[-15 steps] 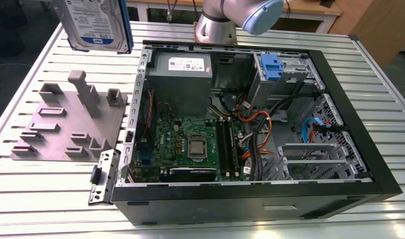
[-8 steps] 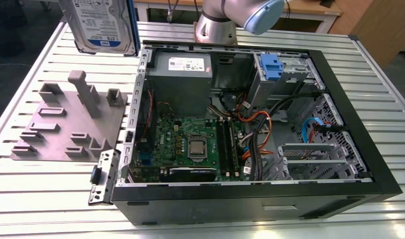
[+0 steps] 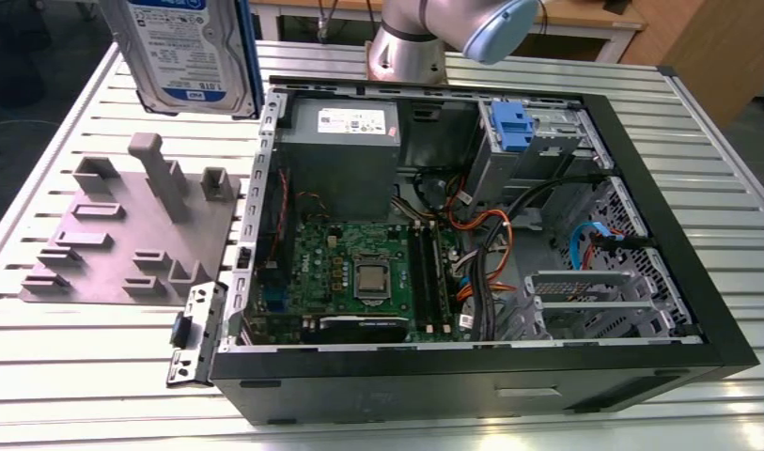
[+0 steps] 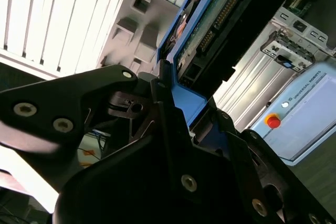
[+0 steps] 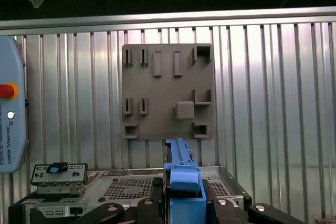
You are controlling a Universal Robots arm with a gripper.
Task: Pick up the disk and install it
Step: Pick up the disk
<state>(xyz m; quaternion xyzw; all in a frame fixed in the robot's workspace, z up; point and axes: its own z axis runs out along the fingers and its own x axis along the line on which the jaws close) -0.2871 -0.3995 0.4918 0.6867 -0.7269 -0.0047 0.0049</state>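
Observation:
The disk point(image 3: 187, 52), silver-grey with a white-and-blue label and a blue bracket, hangs in the air at the exterior view's upper left, above the table beside the open computer case point(image 3: 682, 282). In the second wrist view my gripper point(image 4: 181, 100) is shut on the disk's blue bracket point(image 4: 185, 109), and the drive's green circuit board point(image 4: 220, 9) faces the camera. The first wrist view looks along the bracket's blue edge point(image 5: 184, 179), which sits between the black fingers point(image 5: 226, 209).
A grey fixture plate point(image 3: 118, 235) with upright pegs lies on the slatted table at the exterior view's left of the case. Inside the case are a grey power supply point(image 3: 344, 141), a motherboard point(image 3: 356, 272), loose cables and a blue-latched drive bay point(image 3: 513, 127). A teach pendant point(image 5: 8, 114) lies nearby.

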